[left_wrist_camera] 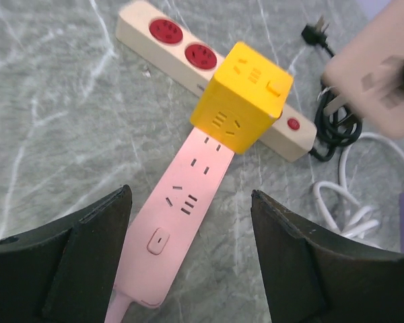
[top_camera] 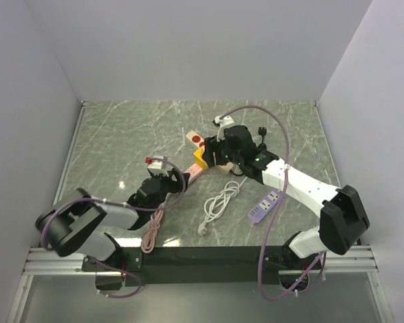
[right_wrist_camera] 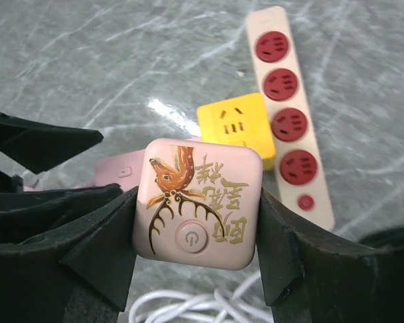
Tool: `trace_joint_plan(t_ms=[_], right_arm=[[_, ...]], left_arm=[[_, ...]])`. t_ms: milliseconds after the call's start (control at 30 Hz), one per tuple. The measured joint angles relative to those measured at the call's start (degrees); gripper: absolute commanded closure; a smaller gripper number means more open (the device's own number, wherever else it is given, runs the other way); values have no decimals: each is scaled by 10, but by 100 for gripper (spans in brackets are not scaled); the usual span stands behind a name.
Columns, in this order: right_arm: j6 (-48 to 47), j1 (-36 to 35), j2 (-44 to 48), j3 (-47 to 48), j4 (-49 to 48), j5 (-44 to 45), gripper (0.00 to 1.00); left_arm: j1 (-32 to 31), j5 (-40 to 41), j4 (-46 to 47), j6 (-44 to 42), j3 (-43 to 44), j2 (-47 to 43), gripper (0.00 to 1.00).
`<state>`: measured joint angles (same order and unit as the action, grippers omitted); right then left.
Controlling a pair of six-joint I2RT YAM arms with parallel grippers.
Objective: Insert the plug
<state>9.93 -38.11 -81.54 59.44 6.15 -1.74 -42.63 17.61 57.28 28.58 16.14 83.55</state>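
The right pincer (right_wrist_camera: 196, 229) is clamped on a pink square adapter (right_wrist_camera: 198, 202) printed with a deer and a power button, one finger against each side, held above the marble table (top_camera: 121, 134). The left pincer (left_wrist_camera: 188, 215) hangs with its jaws wide apart over the near end of a pink power strip (left_wrist_camera: 185, 198), touching nothing. The yellow plug (left_wrist_camera: 242, 97) sits on the far end of that strip, close against a beige power strip (left_wrist_camera: 175, 40) with red sockets. To the right lie a coiled white cable (top_camera: 220, 200) and a purple power strip (top_camera: 266, 205).
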Motion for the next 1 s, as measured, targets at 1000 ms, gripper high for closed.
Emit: trace_joint_plan(t_ms=[1000], right_arm=[[-120, -40, -161, 14, -134, -188, 100]], left_arm=[[31, 62, -133, 58, -26, -18, 26]])
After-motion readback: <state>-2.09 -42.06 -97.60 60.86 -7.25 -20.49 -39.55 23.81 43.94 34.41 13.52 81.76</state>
